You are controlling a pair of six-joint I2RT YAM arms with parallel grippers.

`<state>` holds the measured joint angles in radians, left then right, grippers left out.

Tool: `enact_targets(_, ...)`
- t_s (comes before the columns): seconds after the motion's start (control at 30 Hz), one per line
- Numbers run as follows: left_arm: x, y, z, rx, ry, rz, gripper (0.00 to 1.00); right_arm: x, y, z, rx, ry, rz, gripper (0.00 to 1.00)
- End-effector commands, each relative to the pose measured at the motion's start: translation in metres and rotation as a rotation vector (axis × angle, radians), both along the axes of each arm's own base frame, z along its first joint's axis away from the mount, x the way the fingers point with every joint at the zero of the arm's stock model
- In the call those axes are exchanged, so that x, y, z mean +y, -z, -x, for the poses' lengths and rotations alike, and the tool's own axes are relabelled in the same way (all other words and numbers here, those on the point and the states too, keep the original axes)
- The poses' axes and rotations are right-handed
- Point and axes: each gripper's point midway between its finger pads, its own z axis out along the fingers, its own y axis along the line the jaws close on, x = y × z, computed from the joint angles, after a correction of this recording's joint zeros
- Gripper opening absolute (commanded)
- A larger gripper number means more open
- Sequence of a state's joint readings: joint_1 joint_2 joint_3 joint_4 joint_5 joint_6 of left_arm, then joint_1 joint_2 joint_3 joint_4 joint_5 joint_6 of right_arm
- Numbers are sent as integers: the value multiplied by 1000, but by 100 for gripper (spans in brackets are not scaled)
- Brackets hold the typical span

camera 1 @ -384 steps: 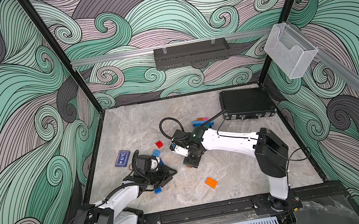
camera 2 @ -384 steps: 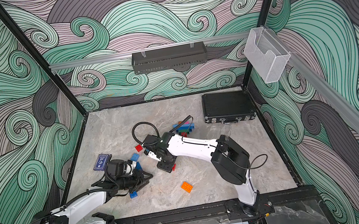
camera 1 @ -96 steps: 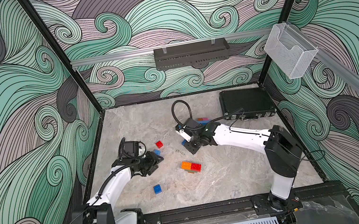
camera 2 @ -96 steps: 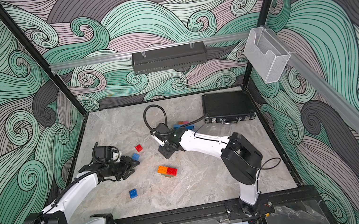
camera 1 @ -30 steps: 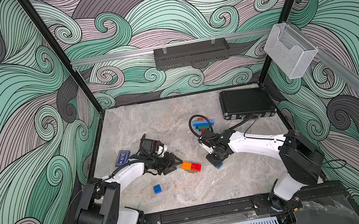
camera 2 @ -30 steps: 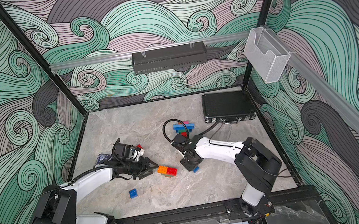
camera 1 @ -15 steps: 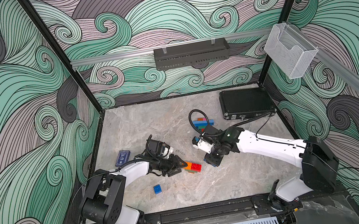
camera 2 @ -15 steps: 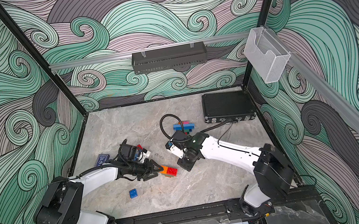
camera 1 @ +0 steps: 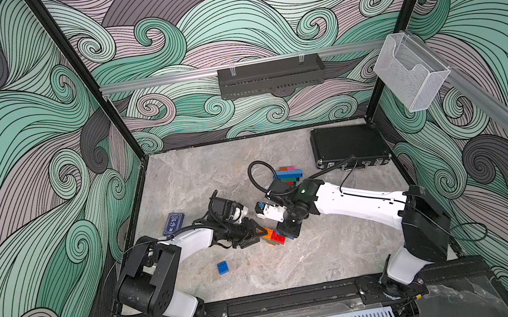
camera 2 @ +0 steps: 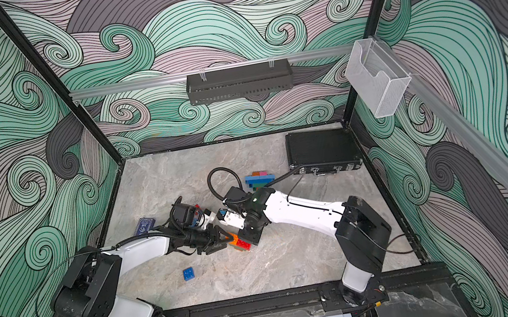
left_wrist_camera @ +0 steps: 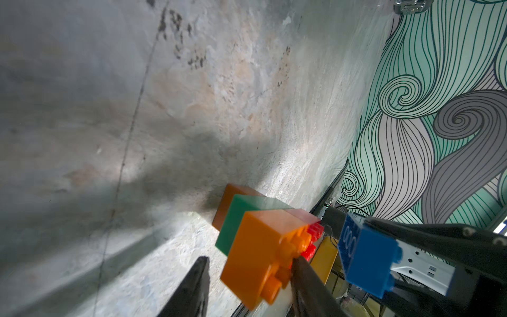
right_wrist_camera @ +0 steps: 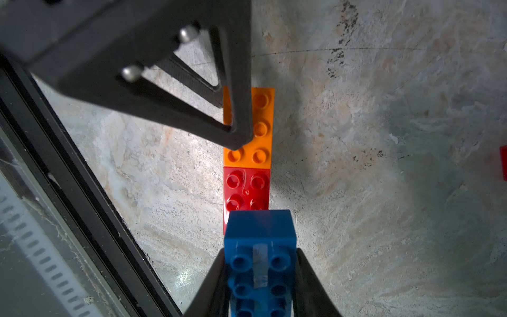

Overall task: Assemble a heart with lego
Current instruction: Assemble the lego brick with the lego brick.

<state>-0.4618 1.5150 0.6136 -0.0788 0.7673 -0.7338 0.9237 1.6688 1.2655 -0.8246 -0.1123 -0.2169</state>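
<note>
Marbled grey tabletop [camera 1: 332, 251], wave-patterned walls [camera 1: 1, 175]

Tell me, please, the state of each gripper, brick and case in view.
left gripper: open, astride the orange brick
right gripper: shut on the blue brick
orange brick: studs up, end to end with the red brick
loose blue brick: lying apart, untouched
black case: closed

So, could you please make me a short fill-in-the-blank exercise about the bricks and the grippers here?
1. The held brick in the right gripper is ___.
2. The red brick touches the oblong brick, which is ___.
3. The underlying brick, directly beneath the oblong brick, is ___.
Missing words: blue, orange, green.
</note>
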Motion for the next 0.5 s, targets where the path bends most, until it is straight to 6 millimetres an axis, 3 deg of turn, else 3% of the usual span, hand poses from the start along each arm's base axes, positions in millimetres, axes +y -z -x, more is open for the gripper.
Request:
enact_targets(0.0, 0, 5, 2, 7, -5, -10, 48, 1, 3, 4, 29, 3, 29, 28)
enact_targets(0.47, 3, 12, 6, 19, -15, -26, 47, 9, 15, 7, 56, 38, 81, 27)
